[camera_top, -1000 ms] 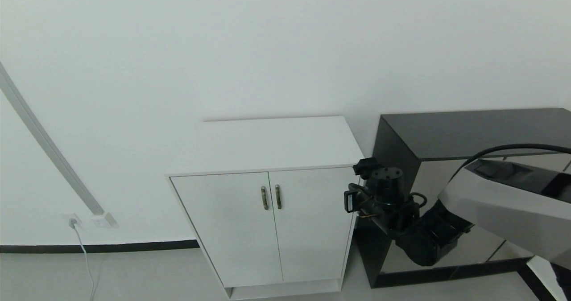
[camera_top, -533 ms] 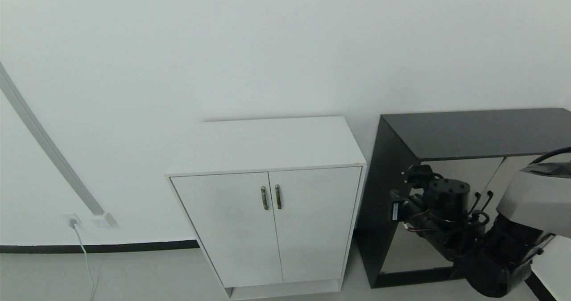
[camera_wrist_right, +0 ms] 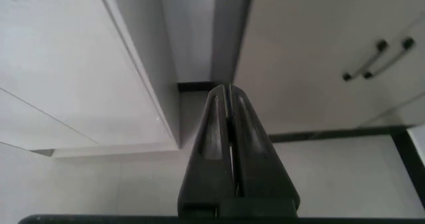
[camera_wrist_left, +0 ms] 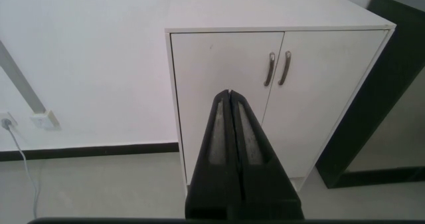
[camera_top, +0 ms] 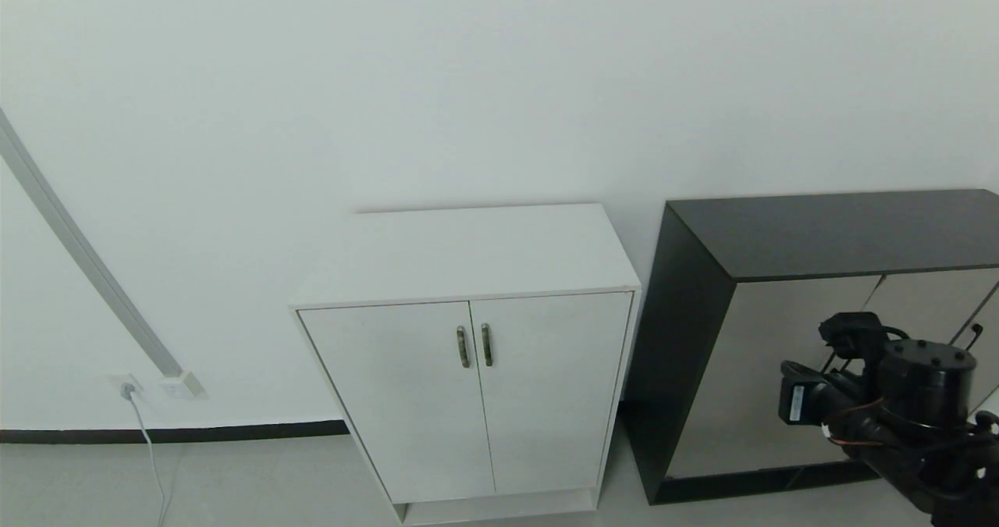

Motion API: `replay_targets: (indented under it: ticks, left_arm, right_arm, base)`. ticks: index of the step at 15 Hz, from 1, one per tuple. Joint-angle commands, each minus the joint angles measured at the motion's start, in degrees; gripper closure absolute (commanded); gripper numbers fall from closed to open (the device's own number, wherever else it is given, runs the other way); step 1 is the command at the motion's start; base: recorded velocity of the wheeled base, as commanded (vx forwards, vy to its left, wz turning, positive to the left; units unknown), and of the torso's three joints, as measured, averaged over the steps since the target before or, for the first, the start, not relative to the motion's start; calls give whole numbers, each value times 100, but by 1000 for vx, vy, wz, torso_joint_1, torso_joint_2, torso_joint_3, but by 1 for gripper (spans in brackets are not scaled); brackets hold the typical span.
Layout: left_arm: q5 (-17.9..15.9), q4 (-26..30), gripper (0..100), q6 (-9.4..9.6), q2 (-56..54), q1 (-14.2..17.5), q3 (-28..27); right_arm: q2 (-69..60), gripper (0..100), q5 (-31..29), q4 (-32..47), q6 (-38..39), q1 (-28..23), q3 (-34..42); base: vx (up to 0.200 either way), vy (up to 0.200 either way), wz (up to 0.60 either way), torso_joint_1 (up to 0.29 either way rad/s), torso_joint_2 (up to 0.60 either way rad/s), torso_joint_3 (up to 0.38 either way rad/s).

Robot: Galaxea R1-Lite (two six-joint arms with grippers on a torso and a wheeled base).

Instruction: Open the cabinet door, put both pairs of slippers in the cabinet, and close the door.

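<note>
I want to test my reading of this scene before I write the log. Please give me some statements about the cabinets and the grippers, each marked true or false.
1. The white cabinet is shut. True.
2. The left gripper is open. False: its fingers are pressed together.
3. A black cabinet stands to the right of the white one. True.
4. The right gripper holds a slipper. False: it is shut on nothing.
5. The handles sit at the outer edges of the white cabinet. False: they sit side by side at the middle of its front.
</note>
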Motion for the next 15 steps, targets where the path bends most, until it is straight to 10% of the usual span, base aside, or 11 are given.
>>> replay_targets:
  ticks: [1,7,15]
  left_arm:
    - [4,6,100,0,7,2,0]
    - [-5,6,100,0,7,2,0]
    - [4,-2,100,-9,7,2,0]
  right_arm:
    - [-618,100,58,1,-48,-274,589]
    - [-1874,100,277,334,-163,-635,1345]
    - [-4854,100,541,3516,-180,-793,1345]
  base:
    - [0,0,0,0,0,0]
    - [0,0,0,0,0,0]
    - [0,0,0,0,0,0]
